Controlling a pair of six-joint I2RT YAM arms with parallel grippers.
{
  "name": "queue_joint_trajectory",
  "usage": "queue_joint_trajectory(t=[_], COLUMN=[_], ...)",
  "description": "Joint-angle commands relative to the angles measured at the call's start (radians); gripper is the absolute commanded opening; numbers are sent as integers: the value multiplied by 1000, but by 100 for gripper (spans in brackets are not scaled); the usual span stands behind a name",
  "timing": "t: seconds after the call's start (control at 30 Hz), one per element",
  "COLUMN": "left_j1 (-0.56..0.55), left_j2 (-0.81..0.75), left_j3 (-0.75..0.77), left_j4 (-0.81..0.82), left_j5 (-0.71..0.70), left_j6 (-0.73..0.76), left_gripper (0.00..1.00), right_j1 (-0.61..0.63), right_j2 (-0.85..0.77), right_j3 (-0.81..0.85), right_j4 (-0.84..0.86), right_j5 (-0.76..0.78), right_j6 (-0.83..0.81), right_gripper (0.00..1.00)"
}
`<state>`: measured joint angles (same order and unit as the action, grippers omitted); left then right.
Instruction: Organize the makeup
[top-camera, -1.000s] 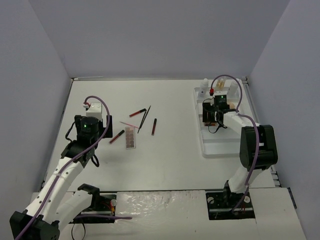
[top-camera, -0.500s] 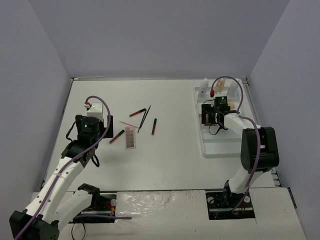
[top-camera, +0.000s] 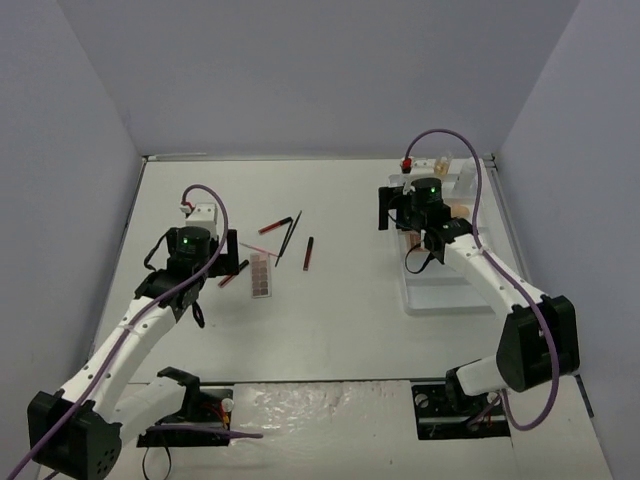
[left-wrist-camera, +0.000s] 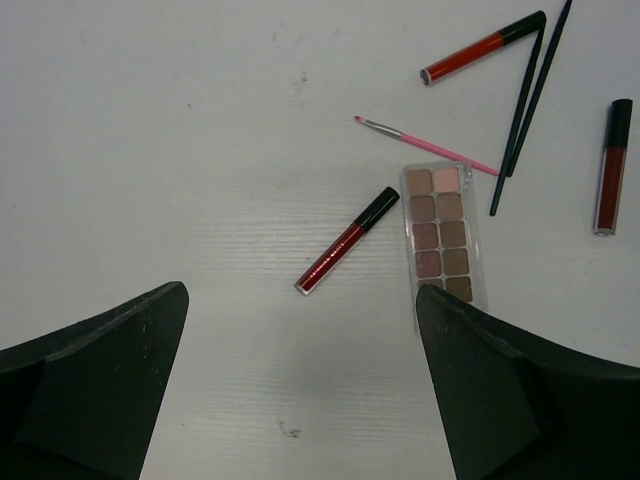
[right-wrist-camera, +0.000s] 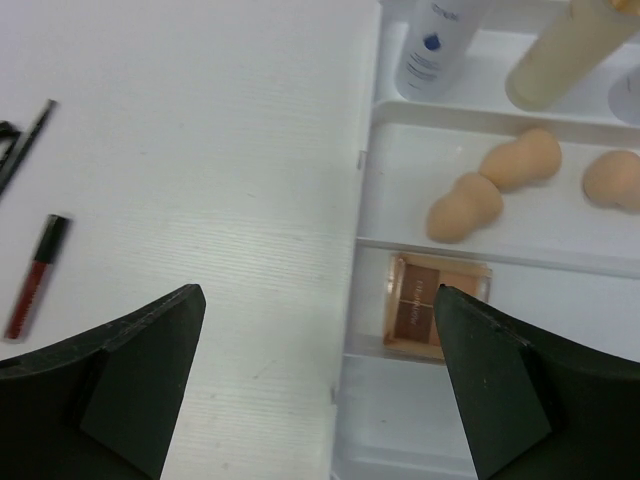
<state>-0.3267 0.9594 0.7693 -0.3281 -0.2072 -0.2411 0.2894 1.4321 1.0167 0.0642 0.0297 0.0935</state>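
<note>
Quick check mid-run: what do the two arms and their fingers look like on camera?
The left arm and right arm match: white links, black joint housings, a green light at the wrist and a looping purple cable. The fingers are matte black wedges.

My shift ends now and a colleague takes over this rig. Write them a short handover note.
Left pincer: open, empty, above loose items on the table.
Right pincer: open, empty, over the left edge of the tray.
Done: the tray holds bottles, three sponges and a small palette.
Left: long palette, three lip tubes, pink brush and two dark brushes lie on the table.
</note>
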Motion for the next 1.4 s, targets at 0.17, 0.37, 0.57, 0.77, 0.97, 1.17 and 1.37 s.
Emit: queue_joint_trajectory(t=[0.17,0.37,0.57,0.77,0.97,1.17,1.37], left_j1=[-107,-130,-129,-136,-148,-157,-160], left_j2=[304,441,545,612,661,693,702], left_j3=[206,240,249,258,262,245,214], left_j4=[-58,-47,-48,-30,-20,-22,-9], left_j5=[52,90,110,135,129,122,110], left_j6=[-233,-306,-343,-359,-364,-380,-385], left_gripper=[97,92,82,75,72,63,43], right_j1=[25,25,25,24,24,24,24], right_j2=[-161,-265,-331,-347,-338,-341,-335], right_j3=[-22,-103,-158,-178,-179,-184,-189], right_j4=[34,32,24,18,17,17,18], right_j5=[3,-15,-19,-19,-41,-54,-77], right_j6=[80,106,106,89,74,72,75], right_gripper=[97,97,98,98,98,98,99])
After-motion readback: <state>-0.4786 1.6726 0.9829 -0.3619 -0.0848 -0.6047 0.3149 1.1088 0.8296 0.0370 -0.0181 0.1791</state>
